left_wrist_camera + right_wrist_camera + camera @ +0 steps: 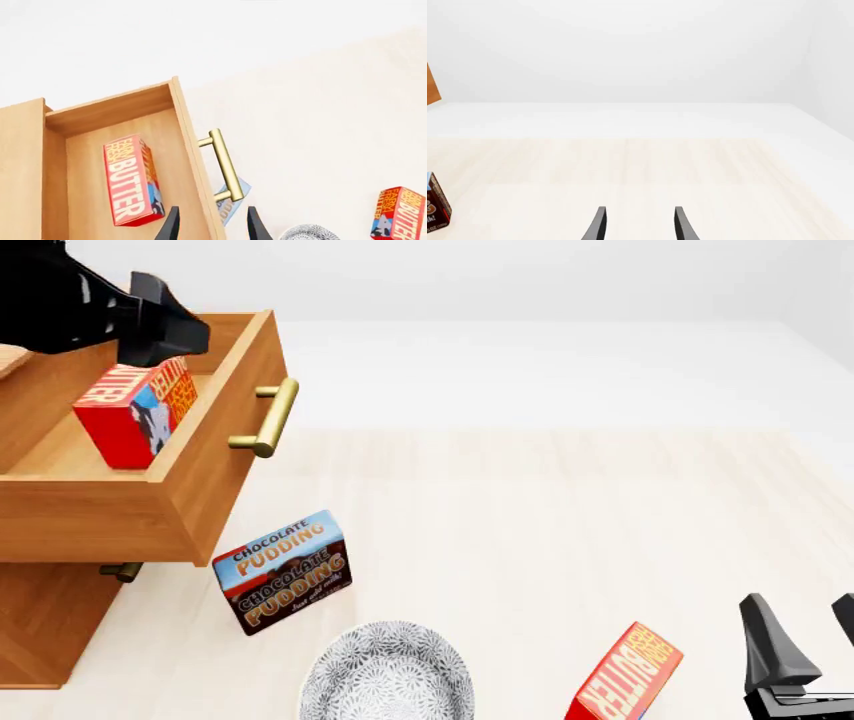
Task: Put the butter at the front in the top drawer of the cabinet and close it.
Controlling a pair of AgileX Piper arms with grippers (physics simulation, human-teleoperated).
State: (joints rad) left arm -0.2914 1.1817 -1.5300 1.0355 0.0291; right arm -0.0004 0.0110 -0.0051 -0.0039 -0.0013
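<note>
Lying lengthwise inside the open top drawer (180, 165), the butter (133, 180) is flanked by the released left tool (212, 227); its brass handle (223, 165) faces right.

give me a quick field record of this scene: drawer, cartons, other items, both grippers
top drawer: pulled open, brass handle facing out
butter: lying inside the open drawer, free of any gripper
second butter carton: on the table near the right arm
chocolate pudding box: on the table beside the cabinet
patterned plate: on the table, near edge
left gripper: open, empty, above the drawer front
right gripper: open, empty, over bare table
remaining: drawer not yet closed
</note>
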